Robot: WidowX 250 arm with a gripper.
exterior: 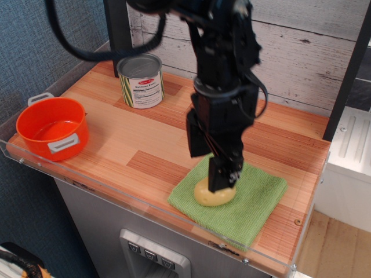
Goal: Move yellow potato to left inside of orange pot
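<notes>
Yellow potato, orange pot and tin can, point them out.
yellow potato (204, 198), table camera, exposed lower-left side.
orange pot (36, 117), table camera, back rim.
tin can (139, 65), table camera, silver lid.

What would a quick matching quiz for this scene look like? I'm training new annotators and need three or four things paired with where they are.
Things:
1. yellow potato
2. orange pot
3. tin can
4. gripper

Places:
A. back of the counter, near the wooden wall
B. left end of the counter
C. on the green cloth
D. right over the potato

Pairs: 1-C, 2-B, 3-A, 4-D
</notes>
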